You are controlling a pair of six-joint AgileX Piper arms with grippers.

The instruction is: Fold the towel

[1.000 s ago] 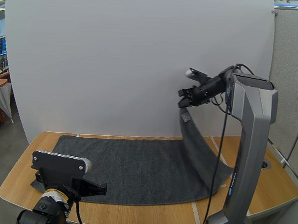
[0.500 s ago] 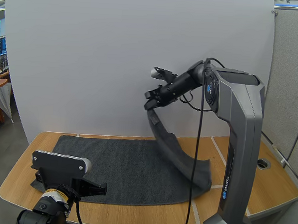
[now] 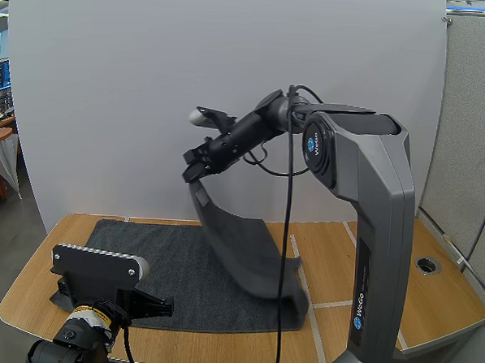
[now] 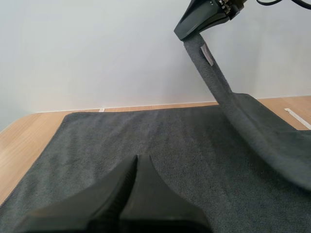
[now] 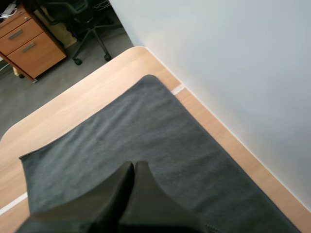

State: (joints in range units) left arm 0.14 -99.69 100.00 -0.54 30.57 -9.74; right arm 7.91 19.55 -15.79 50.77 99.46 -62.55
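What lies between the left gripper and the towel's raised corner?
Only flat, bare towel beyond the left gripper, as the left wrist view shows. The right gripper holds the corner.

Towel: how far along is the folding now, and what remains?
Done: the right gripper, jaws shut on the towel, has one end raised above the table. In hand: that end hangs over the towel's middle, the lifted part curving down to the flat part. Left: lay it on the left end and release. The left gripper, jaws shut, sits low at the near left edge.
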